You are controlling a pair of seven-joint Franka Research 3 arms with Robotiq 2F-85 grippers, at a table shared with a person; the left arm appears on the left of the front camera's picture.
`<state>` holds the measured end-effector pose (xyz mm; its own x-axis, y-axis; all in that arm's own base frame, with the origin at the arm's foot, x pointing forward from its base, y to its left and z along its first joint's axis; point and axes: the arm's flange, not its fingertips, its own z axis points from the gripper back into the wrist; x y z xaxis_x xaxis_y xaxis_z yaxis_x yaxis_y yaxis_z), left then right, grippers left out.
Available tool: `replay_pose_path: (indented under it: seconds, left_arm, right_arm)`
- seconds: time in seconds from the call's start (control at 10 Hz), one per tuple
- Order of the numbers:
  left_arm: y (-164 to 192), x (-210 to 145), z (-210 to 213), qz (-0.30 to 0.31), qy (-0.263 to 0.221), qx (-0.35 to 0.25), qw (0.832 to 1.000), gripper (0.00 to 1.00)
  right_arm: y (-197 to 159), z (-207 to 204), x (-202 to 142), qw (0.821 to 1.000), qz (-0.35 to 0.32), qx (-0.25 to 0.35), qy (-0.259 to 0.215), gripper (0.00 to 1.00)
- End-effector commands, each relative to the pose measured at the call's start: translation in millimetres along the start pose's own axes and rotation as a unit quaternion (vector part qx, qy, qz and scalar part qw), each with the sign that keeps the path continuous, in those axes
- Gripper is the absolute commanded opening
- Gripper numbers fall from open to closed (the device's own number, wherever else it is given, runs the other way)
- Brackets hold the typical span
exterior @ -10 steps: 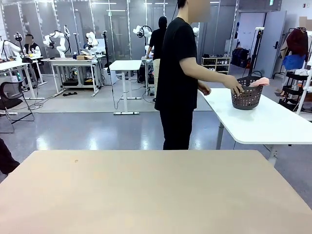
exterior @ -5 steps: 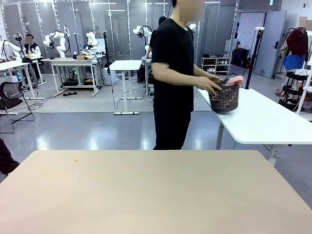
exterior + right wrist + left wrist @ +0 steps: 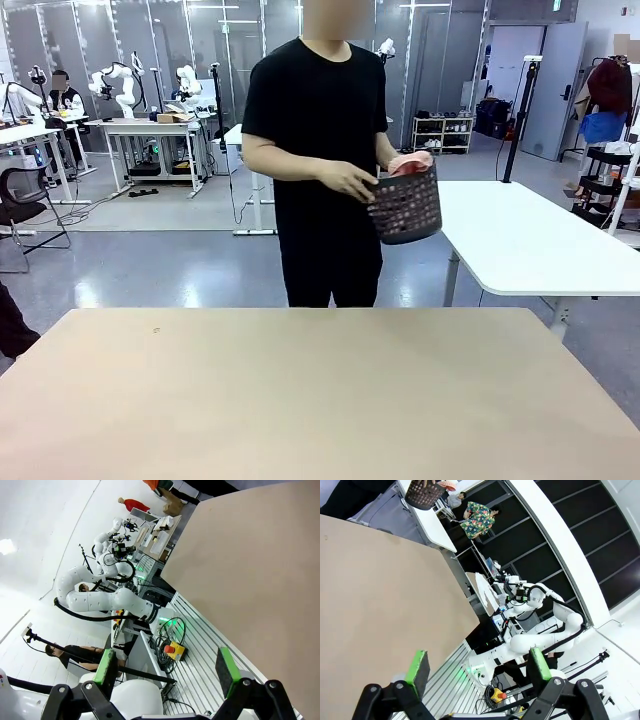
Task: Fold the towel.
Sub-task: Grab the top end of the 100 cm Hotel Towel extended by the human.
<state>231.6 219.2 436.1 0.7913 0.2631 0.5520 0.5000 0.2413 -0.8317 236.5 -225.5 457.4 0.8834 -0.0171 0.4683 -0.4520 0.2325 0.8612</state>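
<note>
The left end effector (image 3: 479, 669) is spread wide, with nothing between its black fingers and their green pads (image 3: 418, 672). It hangs above the smooth, matte beige worktop (image 3: 380, 605), near that worktop's edge. The right end effector (image 3: 165, 666) is spread just as wide and is also empty. It sits over a ribbed grey metal base (image 3: 200, 645) just beside the same worktop (image 3: 250, 555).

Far ahead of the left end effector, past the worktop's far edge, is a dark round plastic basket with a perforated wall (image 3: 422, 492). A salmon-pink terry towel (image 3: 449, 484) pokes out of its top.

In the front view a person in a black T-shirt (image 3: 315, 120) stands at the far side of the worktop (image 3: 320, 400). The person holds the basket (image 3: 405, 208) in the air, tilted, with one hand (image 3: 350, 182) on its rim. The towel (image 3: 410, 163) is bunched inside and rises above the rim, well apart from both end effectors. A glossy white table (image 3: 530, 240) stands behind the person.
</note>
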Motion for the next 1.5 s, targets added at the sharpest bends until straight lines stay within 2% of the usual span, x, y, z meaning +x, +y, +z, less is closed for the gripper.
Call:
replay_pose_path:
  seconds: [0.0, 1.4]
  left_arm:
    - [-1.4, 3.4, 1.5, -0.001, 0.003, 0.002, 1.000, 1.00]
    - [-1.4, 3.4, 1.5, -0.001, 0.003, 0.002, 1.000, 1.00]
  right_arm:
    - [3.7, 2.1, 2.1, 1.000, 0.001, -0.002, -0.003, 1.00]
    - [3.7, 2.1, 2.1, 1.000, 0.001, -0.002, -0.003, 1.00]
